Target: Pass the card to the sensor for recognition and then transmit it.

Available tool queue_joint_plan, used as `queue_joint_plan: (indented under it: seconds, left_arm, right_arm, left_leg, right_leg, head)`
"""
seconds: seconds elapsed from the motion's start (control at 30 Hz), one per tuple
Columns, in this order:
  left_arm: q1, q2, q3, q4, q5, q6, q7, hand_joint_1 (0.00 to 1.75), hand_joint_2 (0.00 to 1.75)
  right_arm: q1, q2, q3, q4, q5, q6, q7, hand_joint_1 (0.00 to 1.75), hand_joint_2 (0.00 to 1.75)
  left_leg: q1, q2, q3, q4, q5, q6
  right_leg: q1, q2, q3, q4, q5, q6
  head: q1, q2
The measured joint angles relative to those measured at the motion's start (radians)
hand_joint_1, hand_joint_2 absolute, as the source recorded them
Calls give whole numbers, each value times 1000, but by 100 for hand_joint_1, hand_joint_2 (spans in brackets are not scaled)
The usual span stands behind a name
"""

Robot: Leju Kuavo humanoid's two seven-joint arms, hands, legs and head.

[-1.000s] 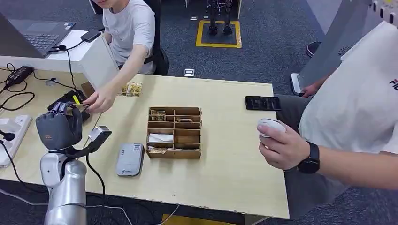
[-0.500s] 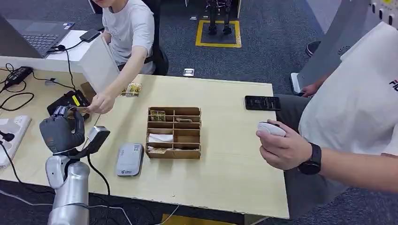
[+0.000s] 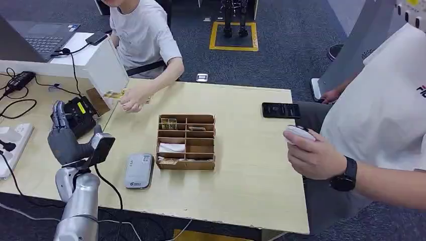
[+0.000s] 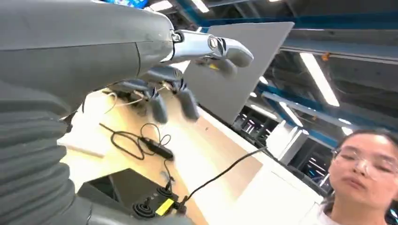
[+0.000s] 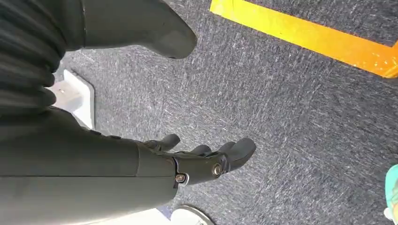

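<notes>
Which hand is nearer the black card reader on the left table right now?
Left. The left hand is raised just in front of the card reader; the right hand hangs low over the carpet, away from the tables.

Left hand (image 3: 64, 139) fingers apart over worktop (image 3: 241, 186) left edge; black device (image 3: 80, 113) just ahead, grey sensor (image 3: 138, 170) and compartment box (image 3: 187, 141) rightward. Person's hand (image 3: 131, 99) blocks far side.

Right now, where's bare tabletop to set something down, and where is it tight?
Widest free patch: right of the organizer, below the phone, out to the table's right edge. Another strip runs along the near edge, past the grey reader. Crowded: far left, where the left hand, black device, cables and a person's hand cluster.
</notes>
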Motion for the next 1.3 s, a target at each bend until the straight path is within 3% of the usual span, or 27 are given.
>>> queue_joint_plan:
  seconds: [0.27, 0.5, 0.57, 0.7, 0.73, 0.83, 0.93, 1.3]
  left_arm:
    - [-11, 5, -13, 45, 53, 0, 0, 0, 175]
    - [-12, 47, -124, 130, 162, -11, 0, 0, 175]
    - [7, 65, -186, 132, 198, -68, 0, 0, 175]
    - [141, 84, -357, 5, 225, -221, 18, 0, 175]
    - [175, 85, -399, -40, 205, -229, 38, 0, 175]
    - [250, 92, -524, -153, 107, -219, 108, 0, 175]
    - [280, 100, -604, -226, 77, -217, 134, 0, 175]
    - [383, 185, -760, -381, -67, -146, 215, 0, 175]
  right_arm:
    - [0, 0, 0, 0, -2, 0, -1, 0, 175]
    - [0, 0, 0, 0, -4, -1, -4, 0, 175]
    - [1, 0, 0, 0, -9, -1, -3, 0, 175]
    - [5, 0, -8, 0, -27, 0, 0, 0, 175]
    - [7, 0, -9, 0, -27, 0, 0, 0, 175]
    - [8, 0, -16, 0, -37, -2, -4, 0, 175]
    - [8, 0, -20, 0, -39, -4, -6, 0, 175]
    - [11, 0, -31, 0, -43, 0, 11, 0, 175]
  left_leg:
    - [0, 0, 0, 0, 0, 0]
    - [0, 0, 0, 0, 0, 0]
    - [0, 0, 0, 0, 0, 0]
    - [0, 2, 0, 0, -1, 0]
    - [0, 1, -1, 0, -1, 0]
    - [0, 1, -2, 0, -1, 0]
    - [0, 1, -2, 0, -1, 1]
    - [0, 1, -1, -1, 0, 0]
  right_leg:
    - [0, 0, 0, 0, 0, 0]
    - [0, 0, 0, 0, 0, 0]
    - [0, 0, 0, 0, 0, 0]
    - [0, 1, -1, 0, 0, 0]
    - [0, 1, -1, 0, 0, 0]
    - [0, 1, -2, -1, 0, 0]
    - [0, 0, -2, -1, 0, 0]
    - [0, 1, -2, 0, 0, -1]
  head:
    - [0, 0]
    - [0, 0]
    - [0, 0]
    - [0, 0]
    - [0, 0]
    - [0, 0]
    - [0, 0]
    - [0, 0]
